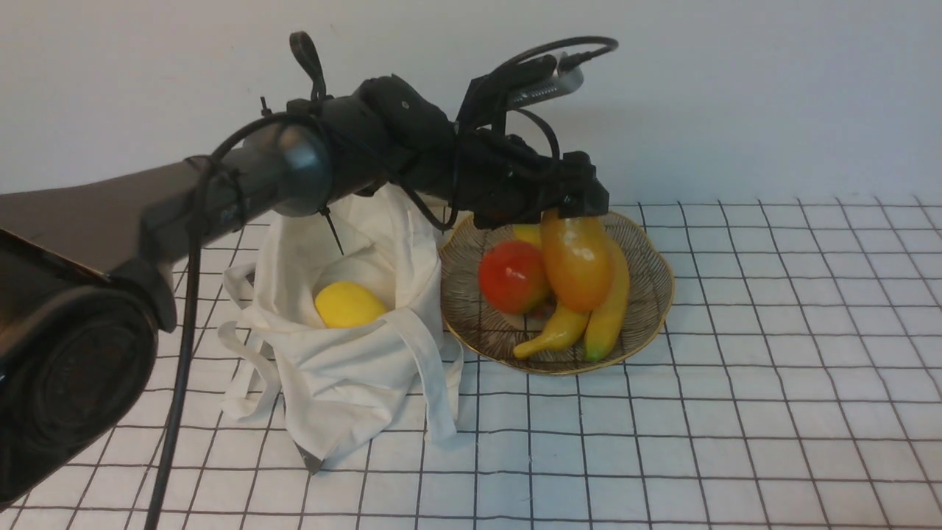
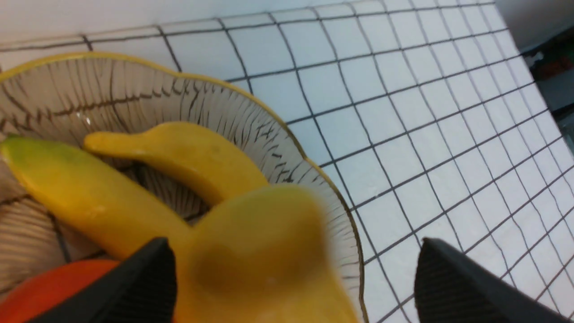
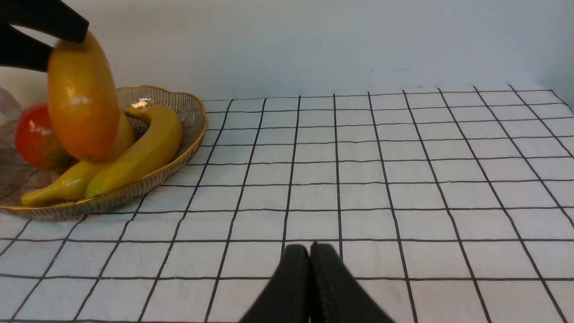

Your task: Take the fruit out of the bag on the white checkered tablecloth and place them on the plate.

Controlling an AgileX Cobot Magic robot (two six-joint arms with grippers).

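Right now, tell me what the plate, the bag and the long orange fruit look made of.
Plate: brownish glass, likely; see-through wall, fine dark lines, gold rim.
Bag: soft white cloth; it folds and slumps.
Long orange fruit: possibly plastic; glossy skin with sharp highlights.

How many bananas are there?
2, both on the plate: the right banana near its rim, the left banana beside it, partly behind the orange-yellow fruit. The bag could hide more.
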